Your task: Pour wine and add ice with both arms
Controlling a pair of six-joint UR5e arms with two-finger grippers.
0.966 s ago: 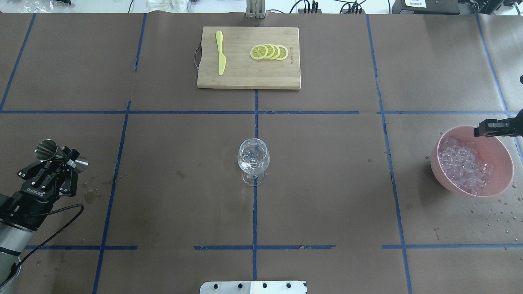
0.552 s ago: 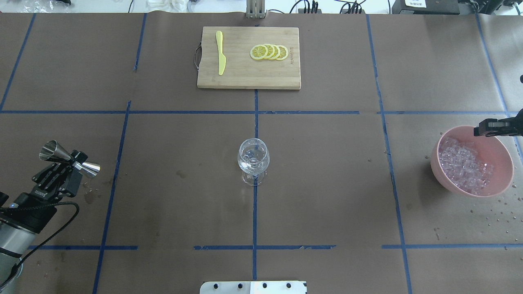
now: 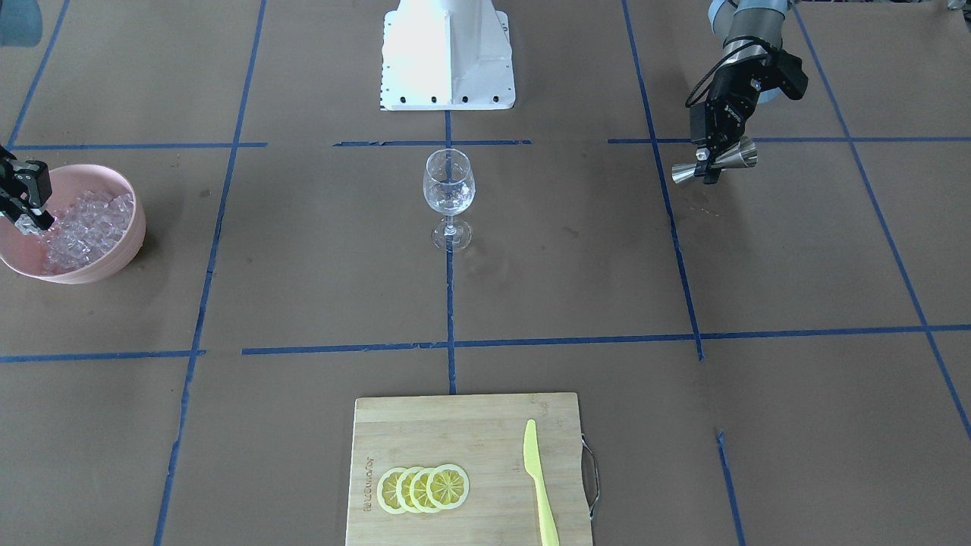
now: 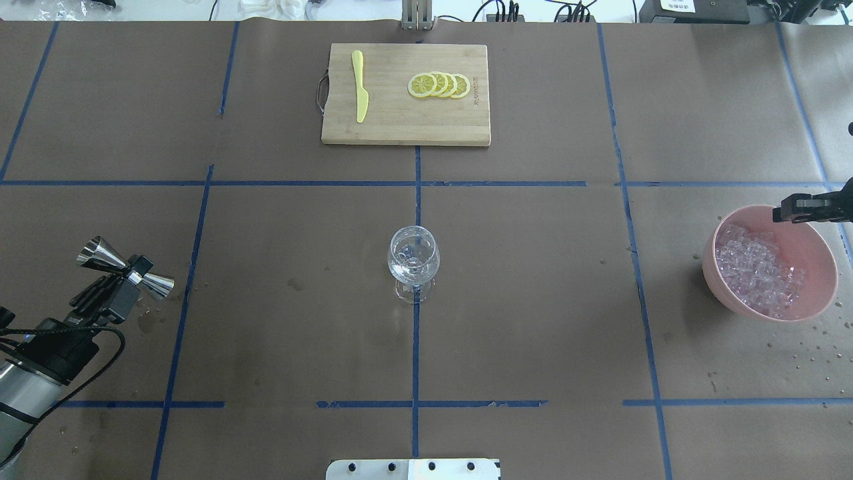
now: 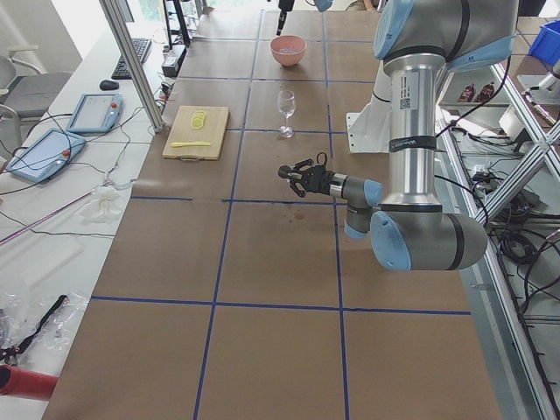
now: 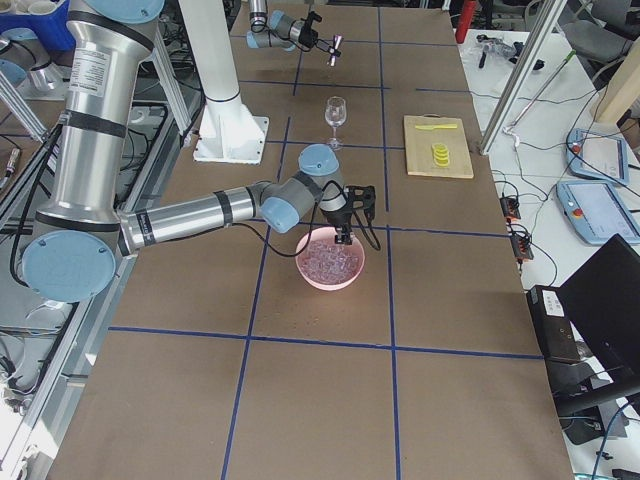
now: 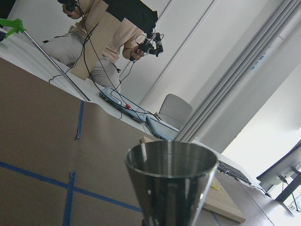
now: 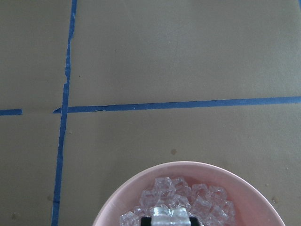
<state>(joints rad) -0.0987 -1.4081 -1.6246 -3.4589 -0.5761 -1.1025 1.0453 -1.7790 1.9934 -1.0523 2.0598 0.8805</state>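
The front-facing view has the left black two-finger gripper [image 3: 707, 167] clamped across the narrow waist of a double-ended polished steel jigger [image 3: 742, 158]. That hold probably leaves both cups free for a wrist roll to tip them. The jigger lies sideways, well apart from the clear stemmed wine glass [image 3: 449, 186] at the table's centre. At the far side the right black two-finger gripper [image 3: 34, 220] hovers above a round pink plastic bowl [image 3: 141, 220] heaped with small clear glossy ice cubes [image 3: 87, 224]. From overhead, the right gripper [image 4: 778, 215] sits over the bowl's [image 4: 818, 257] far rim, the pile [image 4: 756, 270] just beside and below it, placed there, I judge, to pick ice. The left side view shows the jigger-holding gripper [image 5: 296, 172] low over the table. The right side view shows the other gripper [image 6: 345, 235] pointing down into the bowl [image 6: 330, 278]. The left wrist view shows the jigger's open cup [image 7: 164, 165]. The right wrist view shows the fingers closed on a single clear ice cube [image 8: 169, 215], the rest heaped touching beneath
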